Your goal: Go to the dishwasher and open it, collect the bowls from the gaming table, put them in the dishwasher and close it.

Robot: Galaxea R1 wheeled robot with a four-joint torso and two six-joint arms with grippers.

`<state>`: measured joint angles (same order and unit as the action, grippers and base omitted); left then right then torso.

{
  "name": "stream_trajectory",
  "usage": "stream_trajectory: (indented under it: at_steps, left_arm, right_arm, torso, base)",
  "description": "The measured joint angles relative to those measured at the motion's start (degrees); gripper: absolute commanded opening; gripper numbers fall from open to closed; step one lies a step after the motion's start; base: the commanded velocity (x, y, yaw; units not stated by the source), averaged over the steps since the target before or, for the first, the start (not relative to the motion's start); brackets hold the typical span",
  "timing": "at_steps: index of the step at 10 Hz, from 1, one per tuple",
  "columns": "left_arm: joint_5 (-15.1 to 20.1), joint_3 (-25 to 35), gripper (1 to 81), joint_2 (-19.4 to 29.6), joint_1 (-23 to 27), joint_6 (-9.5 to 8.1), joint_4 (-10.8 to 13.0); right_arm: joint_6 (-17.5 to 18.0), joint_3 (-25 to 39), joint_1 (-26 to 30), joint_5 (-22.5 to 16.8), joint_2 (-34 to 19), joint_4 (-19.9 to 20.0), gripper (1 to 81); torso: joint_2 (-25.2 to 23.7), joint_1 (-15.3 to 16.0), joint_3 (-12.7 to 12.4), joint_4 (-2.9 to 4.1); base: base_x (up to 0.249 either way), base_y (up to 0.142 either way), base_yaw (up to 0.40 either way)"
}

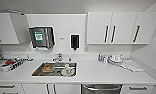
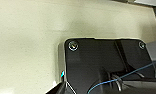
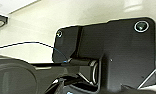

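The robot stands in front of the kitchen surface (image 1: 99,72), which is white and long. The dishwasher (image 1: 101,89) sits under this surface, a little to the right of the sink (image 1: 54,69), and I see only its upper part: the stainless-steel front and the horizontal bar handle (image 1: 102,87). The door looks closed. The sink holds some dishes, and above it on the wall hang a paper towel dispenser (image 1: 42,37) and a dark soap dispenser (image 1: 74,41). More white dishes (image 1: 115,59) stand on the surface at the right, above the dishwasher.

The step in hand, as I judge it, is to reach the dishwasher and open it. The wrist views look at a pale floor past the robot's own dark plate, so I think both arms hang low. For both the left and the right gripper I cannot tell whether it is released or clenched.

To do this step well, the robot should stand squarely before the steel door, not too close, because the door folds down toward it and needs free room. The gripper should take the bar near its middle, then pull outward and down in an arc, slowly, so the handle does not slip out.
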<state>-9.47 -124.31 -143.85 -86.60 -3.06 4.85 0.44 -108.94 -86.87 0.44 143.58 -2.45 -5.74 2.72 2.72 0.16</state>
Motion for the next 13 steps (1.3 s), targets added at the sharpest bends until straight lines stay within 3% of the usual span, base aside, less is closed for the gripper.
stream_trajectory:
  at_steps: [4,6,8,10,13]
  left_arm:
    - [-1.1,14.9,81.1,10.1,1.2,-0.85,0.0]
    - [-1.5,19.1,81.1,15.8,2.3,-2.12,-0.1]
    - [-1.2,23.8,81.1,19.9,3.7,-3.55,-0.1]
    - [-1.6,27.5,81.1,25.0,8.5,-5.8,-0.1]
    - [-1.1,38.3,81.1,31.0,12.3,-6.86,0.0]
  right_arm:
    - [0.1,16.3,2.5,0.1,-13.1,0.6,81.1]
    - [0.3,23.9,4.7,0.7,-19.0,0.9,81.1]
    - [0.9,25.7,5.2,0.8,-21.3,1.0,81.1]
    - [1.4,25.9,7.4,1.0,-20.7,1.2,81.1]
    - [2.2,25.8,7.9,1.0,-21.4,1.3,81.1]
  torso:
    - [-6.8,4.3,6.4,0.0]
    - [-9.6,6.1,7.4,0.0]
    - [-13.4,8.5,7.6,0.0]
    - [-17.7,11.1,7.6,0.0]
    - [-23.7,14.9,7.6,0.0]
  base:
    - [0.0,0.0,0.0]
    - [0.0,0.0,0.0]
    - [0.0,0.0,0.0]
    - [0.0,0.0,0.0]
    - [0.0,0.0,0.0]
